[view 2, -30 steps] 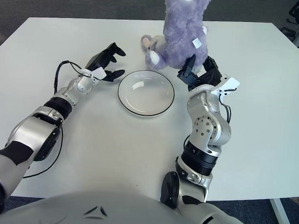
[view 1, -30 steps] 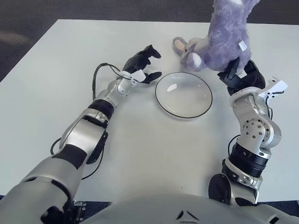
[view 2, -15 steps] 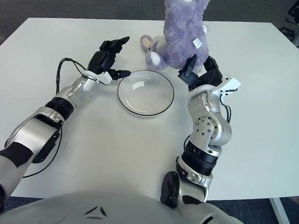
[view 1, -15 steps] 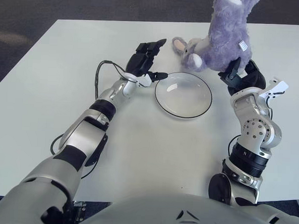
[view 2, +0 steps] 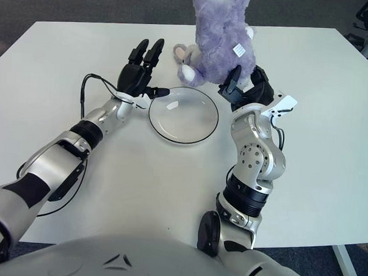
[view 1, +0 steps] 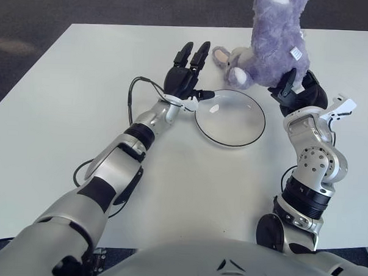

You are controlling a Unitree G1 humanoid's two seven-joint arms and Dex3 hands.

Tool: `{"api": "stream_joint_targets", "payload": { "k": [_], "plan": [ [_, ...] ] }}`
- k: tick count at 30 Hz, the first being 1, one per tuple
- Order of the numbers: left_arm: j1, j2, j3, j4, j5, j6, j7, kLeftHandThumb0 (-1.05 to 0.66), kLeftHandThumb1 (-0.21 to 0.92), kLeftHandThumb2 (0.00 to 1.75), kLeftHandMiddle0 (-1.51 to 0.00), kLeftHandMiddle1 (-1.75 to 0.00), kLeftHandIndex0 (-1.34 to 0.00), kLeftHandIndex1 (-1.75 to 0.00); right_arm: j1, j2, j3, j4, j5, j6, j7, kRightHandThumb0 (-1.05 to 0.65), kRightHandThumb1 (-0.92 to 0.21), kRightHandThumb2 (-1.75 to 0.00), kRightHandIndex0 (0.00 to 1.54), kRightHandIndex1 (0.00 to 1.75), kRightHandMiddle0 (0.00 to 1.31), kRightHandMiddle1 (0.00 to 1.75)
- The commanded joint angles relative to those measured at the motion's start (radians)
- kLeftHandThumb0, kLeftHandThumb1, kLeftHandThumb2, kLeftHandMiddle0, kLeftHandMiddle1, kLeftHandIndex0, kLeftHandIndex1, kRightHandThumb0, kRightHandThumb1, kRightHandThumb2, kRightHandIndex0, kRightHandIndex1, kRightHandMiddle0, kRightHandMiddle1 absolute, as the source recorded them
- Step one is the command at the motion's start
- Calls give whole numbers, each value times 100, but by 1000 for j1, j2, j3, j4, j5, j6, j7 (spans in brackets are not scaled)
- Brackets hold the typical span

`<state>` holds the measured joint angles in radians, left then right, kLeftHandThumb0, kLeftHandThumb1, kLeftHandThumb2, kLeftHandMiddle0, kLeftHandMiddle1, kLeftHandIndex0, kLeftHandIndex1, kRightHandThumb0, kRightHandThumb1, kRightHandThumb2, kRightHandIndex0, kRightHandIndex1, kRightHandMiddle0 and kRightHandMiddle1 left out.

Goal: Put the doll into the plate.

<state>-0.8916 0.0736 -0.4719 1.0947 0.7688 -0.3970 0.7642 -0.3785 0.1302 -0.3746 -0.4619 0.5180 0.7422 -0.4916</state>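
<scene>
A purple plush doll (view 1: 275, 41) hangs in my right hand (view 1: 296, 94), which is shut on its lower body and holds it above the table at the plate's far right edge. The doll's head dangles near the plate's far rim. The clear round plate (view 1: 230, 118) with a dark rim lies on the white table. My left hand (view 1: 188, 77) is at the plate's left rim with fingers spread upward, and its thumb rests on the rim. In the right eye view the doll (view 2: 220, 35) and plate (view 2: 184, 115) show the same.
The white table (view 1: 62, 120) spreads around the plate. A black cable (view 1: 135, 90) loops along my left forearm. The table's far edge meets dark carpet (view 1: 116, 7).
My left hand moved right to the plate's left rim and its fingers opened upward. The plate shifted slightly right. The doll tilted a little left in my right hand.
</scene>
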Motion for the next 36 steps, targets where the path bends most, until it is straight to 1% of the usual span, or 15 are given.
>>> {"api": "stream_joint_targets", "payload": {
  "k": [1,6,12,20,23,30,36],
  "plan": [
    [-78,-51,-19,50,21,60,63,-105,92,42,-8,-10,0,-19,-23,-6,16,-24,1,11,-1,0,-22,-141,73,165,45,175],
    [-106,-78,-23,89,17,88,116,-105,92,36,-8,-9,0,-18,-16,-4,27,-35,-5,15,-3,0,-22,-141,74,165,45,175],
    [-129,-100,-22,115,5,107,129,-105,92,35,-10,-9,0,-19,-10,2,30,-49,0,18,-6,0,-21,-142,74,165,45,175],
    [-148,-116,-19,124,-5,100,153,-105,92,36,-13,-11,0,-17,-5,12,37,-71,5,8,-1,0,-18,-145,76,166,47,175],
    [-156,-122,-14,130,-12,91,165,-105,92,36,-15,-12,0,-23,-4,11,38,-74,9,0,10,0,-18,-146,76,166,48,175],
    [-170,-129,-9,135,-33,72,151,-105,92,34,-21,-15,0,-38,3,-13,53,-81,9,-9,57,0,-16,-148,77,166,49,175],
    [-181,-127,-10,134,-39,74,99,-105,92,39,-21,-17,0,-38,-9,-6,47,-78,18,-16,71,0,-14,-150,78,167,50,175]
  ]
}}
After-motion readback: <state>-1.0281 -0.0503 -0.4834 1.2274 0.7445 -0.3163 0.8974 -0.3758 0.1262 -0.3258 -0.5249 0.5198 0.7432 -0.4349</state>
